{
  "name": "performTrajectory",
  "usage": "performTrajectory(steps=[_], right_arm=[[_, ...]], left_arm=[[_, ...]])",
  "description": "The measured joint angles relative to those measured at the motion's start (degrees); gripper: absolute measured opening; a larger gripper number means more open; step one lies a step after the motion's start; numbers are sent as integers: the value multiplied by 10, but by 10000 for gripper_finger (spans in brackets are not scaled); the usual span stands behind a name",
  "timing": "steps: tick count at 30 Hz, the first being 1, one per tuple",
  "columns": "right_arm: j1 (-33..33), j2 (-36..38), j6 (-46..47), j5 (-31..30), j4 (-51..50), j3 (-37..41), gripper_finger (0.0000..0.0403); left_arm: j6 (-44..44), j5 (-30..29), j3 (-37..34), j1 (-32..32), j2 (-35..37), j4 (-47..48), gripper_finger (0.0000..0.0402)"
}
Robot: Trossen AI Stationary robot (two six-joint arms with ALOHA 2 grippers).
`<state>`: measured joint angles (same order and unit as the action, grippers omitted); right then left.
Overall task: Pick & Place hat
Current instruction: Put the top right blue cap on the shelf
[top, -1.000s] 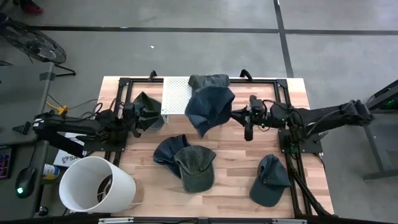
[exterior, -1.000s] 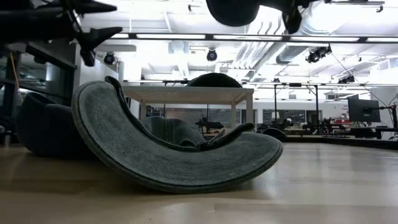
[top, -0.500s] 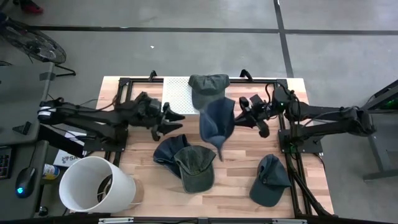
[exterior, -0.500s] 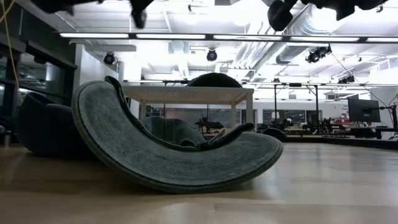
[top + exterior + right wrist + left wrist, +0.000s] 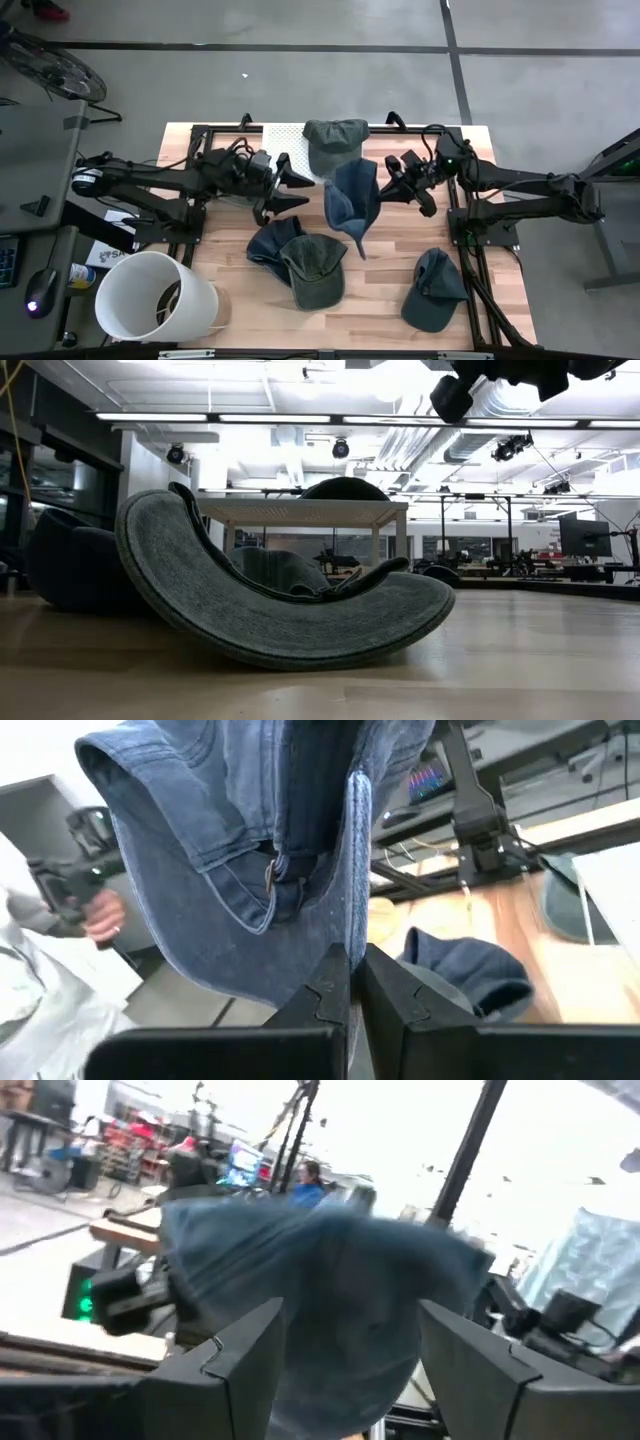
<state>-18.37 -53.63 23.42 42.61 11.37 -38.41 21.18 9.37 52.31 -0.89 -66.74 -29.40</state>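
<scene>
Right hand [image 5: 385,186] clamped shut on the brim edge of a blue denim hat [image 5: 351,197], which hangs above the bench [image 5: 380,300] centre. Left hand [image 5: 290,187] partly open, just beside the hat, not touching. Other hats lie below on the bench.

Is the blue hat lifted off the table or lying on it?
Lifted: the blue hat hangs from the shut right gripper, brim down.

Right tool [image 5: 349,982] pinching blue denim hat [image 5: 240,850]; another hat [image 5: 470,970] on table [image 5: 590,960].
</scene>
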Motion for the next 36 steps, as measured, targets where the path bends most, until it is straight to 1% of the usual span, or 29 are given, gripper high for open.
performTrajectory(steps=[4,9,11,17,20,22,25,28,31,33,36], right_arm=[[-5,0,-11,-11,-13,0,3],[-5,0,-25,-20,-27,0,3],[-5,0,-25,-23,-47,0,3],[-5,0,-31,-22,-105,0,3],[-5,0,-31,-12,-119,0,3],[-5,0,-28,11,-120,0,3],[-5,0,-13,48,-120,0,3],[-5,0,5,77,-120,0,3],[-5,-3,24,91,-120,0,3],[-5,-10,36,97,-120,0,3],[-5,-26,50,98,-119,0,3]], left_arm=[[-2,3,11,0,0,14,224],[-14,-59,28,1,0,85,246],[-18,-69,42,1,0,120,253],[-108,-53,109,1,0,278,253],[-165,-42,148,1,0,357,252],[-214,-37,172,1,0,410,252],[-314,-24,196,1,0,455,252],[-412,-25,208,1,0,462,252],[-489,-42,210,1,-6,457,252],[-529,-49,209,1,-14,456,252],[-573,-41,209,0,-35,448,252]])
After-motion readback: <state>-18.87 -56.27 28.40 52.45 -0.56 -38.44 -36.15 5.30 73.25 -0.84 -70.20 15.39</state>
